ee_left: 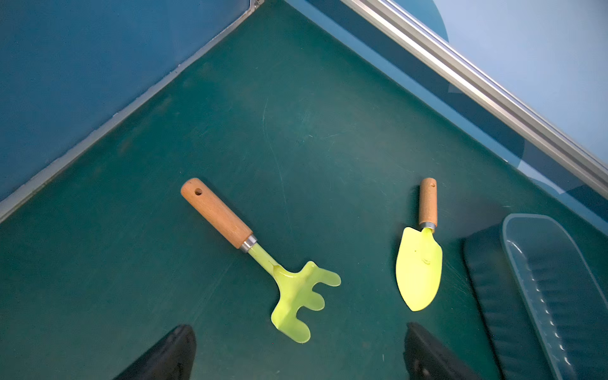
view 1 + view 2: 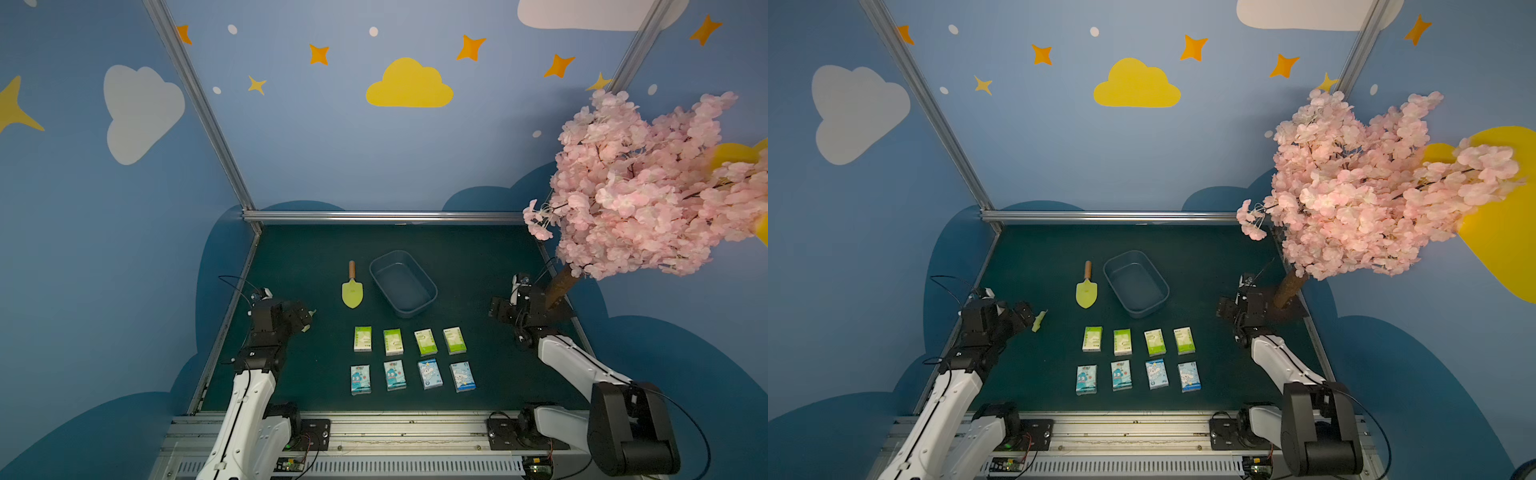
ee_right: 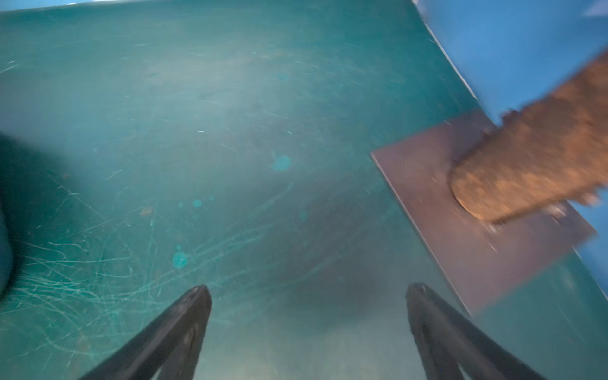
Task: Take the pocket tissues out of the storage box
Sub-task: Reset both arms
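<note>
Eight packs of tissues are laid flat on the desk (image 2: 291, 365) in two rows of four, all outside the box (image 2: 401, 282). The green packs (image 2: 393, 342) are set in the row nearer the box, the blue packs (image 2: 395, 375) in the row nearer the arms' bases. The box is placed behind the rows, near the desk's middle, turned at an angle.

A trowel (image 2: 352, 286) is laid just beside the box on its left, not touching it, blade toward the packs. A rake (image 1: 289, 289) is seen in the left wrist view, flat on the desk just ahead of the left gripper (image 1: 299, 329).

The left gripper's jaws are spread wide and nothing is held; it is kept at the desk's left side, well apart from the packs. The right gripper (image 3: 309, 289) is likewise spread wide and nothing is held. It is kept over bare desk at the right side, near the plate (image 3: 477, 250) from which the trunk (image 3: 526, 158) of a pink tree (image 2: 648, 187) rises.
</note>
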{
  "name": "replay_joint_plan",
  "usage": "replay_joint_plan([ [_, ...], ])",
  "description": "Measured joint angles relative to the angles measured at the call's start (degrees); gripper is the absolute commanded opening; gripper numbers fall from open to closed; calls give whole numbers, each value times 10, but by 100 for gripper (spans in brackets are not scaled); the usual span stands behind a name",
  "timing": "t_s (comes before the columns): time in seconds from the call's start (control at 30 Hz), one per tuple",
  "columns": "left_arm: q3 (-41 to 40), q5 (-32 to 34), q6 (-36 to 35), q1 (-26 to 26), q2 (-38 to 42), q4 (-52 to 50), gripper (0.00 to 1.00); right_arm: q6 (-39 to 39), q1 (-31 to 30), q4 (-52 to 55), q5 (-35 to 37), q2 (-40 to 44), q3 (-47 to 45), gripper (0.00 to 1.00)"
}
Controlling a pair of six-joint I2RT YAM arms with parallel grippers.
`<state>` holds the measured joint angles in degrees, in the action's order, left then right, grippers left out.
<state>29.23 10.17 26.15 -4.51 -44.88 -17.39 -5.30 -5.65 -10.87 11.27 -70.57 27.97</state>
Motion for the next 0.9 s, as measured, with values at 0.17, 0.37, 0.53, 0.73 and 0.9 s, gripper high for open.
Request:
replay_joint_plan([
  [0.17,-10,30,-30,-2,0,16,100,34,5,-73,-35,-34,-12,98],
  [0.37,-39,47,-55,-4,-5,62,100,63,19,-138,-75,-93,-5,98],
  [0.53,-47,51,-80,-7,-41,129,100,71,27,-158,-99,-136,1,98],
  [0.73,-49,53,-110,-9,-125,241,100,71,38,-179,-115,-136,1,98],
  [0.9,-85,45,-131,-9,-208,387,100,71,41,-194,-123,-136,1,98],
])
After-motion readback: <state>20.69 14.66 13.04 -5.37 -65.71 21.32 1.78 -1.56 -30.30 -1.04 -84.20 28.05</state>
